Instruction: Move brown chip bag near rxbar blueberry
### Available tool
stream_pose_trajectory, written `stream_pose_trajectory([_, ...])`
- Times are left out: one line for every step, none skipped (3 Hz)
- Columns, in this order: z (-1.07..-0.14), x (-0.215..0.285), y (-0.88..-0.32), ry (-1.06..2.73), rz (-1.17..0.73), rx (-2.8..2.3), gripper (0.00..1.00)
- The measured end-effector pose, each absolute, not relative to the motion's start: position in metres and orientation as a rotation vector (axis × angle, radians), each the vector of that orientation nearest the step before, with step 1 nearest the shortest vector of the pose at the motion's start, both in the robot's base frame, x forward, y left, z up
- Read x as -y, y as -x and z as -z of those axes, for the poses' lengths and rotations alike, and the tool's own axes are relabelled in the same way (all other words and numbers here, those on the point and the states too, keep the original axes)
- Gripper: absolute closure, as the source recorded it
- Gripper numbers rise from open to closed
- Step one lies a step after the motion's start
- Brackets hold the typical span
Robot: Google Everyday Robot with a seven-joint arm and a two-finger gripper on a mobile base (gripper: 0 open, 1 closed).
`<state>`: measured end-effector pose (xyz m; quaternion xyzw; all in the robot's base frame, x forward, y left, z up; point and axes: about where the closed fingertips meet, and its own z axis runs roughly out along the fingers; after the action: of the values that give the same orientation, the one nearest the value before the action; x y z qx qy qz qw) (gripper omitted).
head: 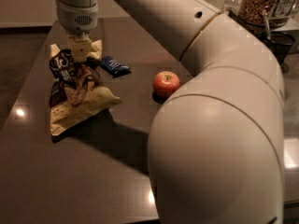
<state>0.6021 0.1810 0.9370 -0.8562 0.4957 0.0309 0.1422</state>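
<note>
The brown chip bag stands tilted on the dark table at the left, its cream lower end spread on the surface. My gripper comes straight down from above and is opening at the bag's upper edge. The rxbar blueberry, a small dark-blue wrapper, lies flat just right of the bag's top, close to the gripper. The bag's upper right corner nearly touches the bar.
A red-orange apple sits right of the bar. My large white arm fills the right and foreground. Jars of snacks stand at the back right. The dark table extends toward the front.
</note>
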Motion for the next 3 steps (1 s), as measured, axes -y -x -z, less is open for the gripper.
stream_pose_trajectory([-0.928,-0.172,-0.616,2.448,-0.066,-1.493,0.61])
stream_pose_trajectory([-0.922,-0.168,-0.623,2.426,-0.059,-1.529,0.3])
stream_pose_trajectory([-0.922,-0.172,-0.626,2.416,-0.058,-1.52,0.07])
